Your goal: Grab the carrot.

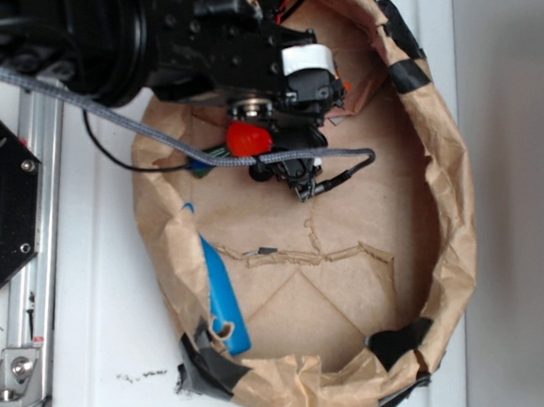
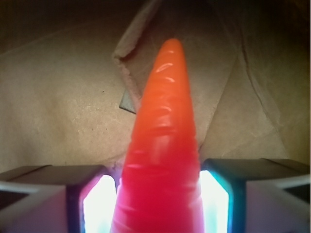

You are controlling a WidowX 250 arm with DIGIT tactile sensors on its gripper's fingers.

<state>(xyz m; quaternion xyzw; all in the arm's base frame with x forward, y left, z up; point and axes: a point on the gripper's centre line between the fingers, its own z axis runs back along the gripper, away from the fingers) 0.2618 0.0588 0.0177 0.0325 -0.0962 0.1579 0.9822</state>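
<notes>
So, hand (image 2: 158, 204): my two fingers (image 2: 43, 199) press the fat part of the carrot (image 2: 163, 145) from both sides, pinching it.
Carrot: it is orange and ridged. It sits between my fingers, and its pointy tip sticks out away from me in the wrist view.
From outside: a bit of the carrot shows under my black arm (image 1: 126, 22), near the top left of the bag.
Under me: brown paper bag (image 1: 443, 179), wide open, with black tape on its rim.
Blue bottle (image 1: 221, 294): it lies by the bag's lower left wall, well apart from me.
Desk (image 1: 92, 340): white, under the bag.
</notes>
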